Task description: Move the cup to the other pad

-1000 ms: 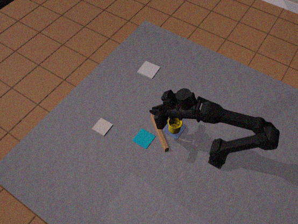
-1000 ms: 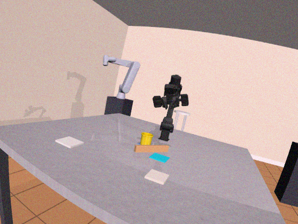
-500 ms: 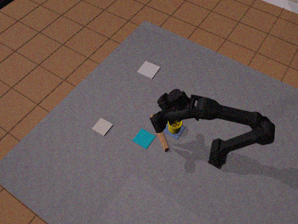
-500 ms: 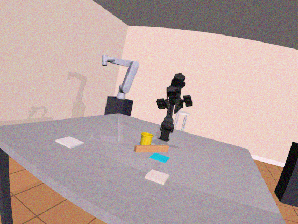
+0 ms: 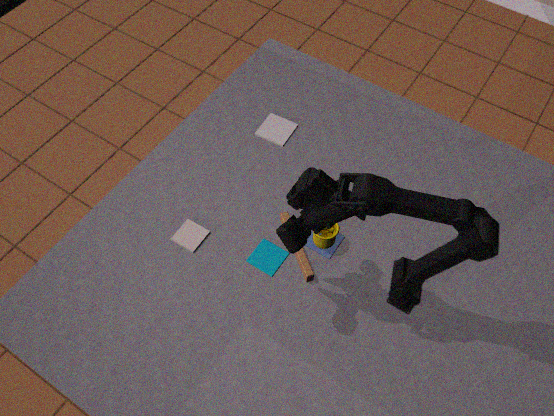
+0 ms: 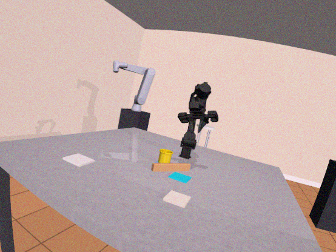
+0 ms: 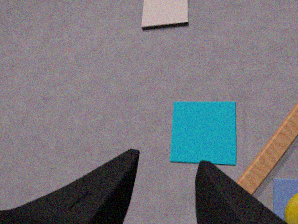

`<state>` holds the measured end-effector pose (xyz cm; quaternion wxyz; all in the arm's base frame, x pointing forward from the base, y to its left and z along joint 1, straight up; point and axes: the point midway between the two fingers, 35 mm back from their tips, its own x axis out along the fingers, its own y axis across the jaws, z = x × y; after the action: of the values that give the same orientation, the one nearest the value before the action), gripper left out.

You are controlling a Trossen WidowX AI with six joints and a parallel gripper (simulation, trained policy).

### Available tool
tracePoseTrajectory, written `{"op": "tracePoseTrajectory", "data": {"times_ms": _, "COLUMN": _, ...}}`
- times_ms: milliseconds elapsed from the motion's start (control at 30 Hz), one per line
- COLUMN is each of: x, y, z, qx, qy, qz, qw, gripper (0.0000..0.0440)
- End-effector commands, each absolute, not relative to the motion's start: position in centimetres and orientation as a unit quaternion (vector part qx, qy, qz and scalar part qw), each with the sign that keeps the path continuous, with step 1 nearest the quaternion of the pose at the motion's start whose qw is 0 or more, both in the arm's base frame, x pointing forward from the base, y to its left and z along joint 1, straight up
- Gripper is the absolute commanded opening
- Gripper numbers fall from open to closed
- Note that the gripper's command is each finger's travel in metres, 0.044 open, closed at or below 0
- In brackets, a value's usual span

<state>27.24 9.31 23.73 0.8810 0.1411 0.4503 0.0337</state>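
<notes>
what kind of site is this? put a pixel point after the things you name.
Likely a robot lab or test room: a pale grey robot arm (image 6: 147,86) on a dark box-shaped pedestal (image 6: 124,121), and a black jointed arm (image 5: 425,204) (image 6: 188,140) over a grey table (image 5: 150,310) (image 6: 106,188) (image 7: 65,90).

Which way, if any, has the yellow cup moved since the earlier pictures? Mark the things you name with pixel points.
No: the yellow cup (image 5: 324,239) (image 6: 165,156) (image 7: 293,209) still stands on the blue pad (image 5: 331,251) (image 7: 281,192), behind the wooden bar (image 5: 304,265) (image 6: 171,167) (image 7: 270,152).
</notes>
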Motion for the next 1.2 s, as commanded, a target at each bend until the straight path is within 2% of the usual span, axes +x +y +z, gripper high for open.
{"op": "tracePoseTrajectory", "data": {"times_ms": 0, "x": 27.2, "y": 9.3, "z": 23.4, "qx": 0.135, "qy": 0.471, "qz": 0.024, "qw": 0.871, "gripper": 0.0127}}
{"op": "tracePoseTrajectory", "data": {"times_ms": 1167, "x": 26.3, "y": 5.9, "z": 18.9, "qx": 0.017, "qy": 0.652, "qz": -0.028, "qw": 0.757, "gripper": 0.0118}}
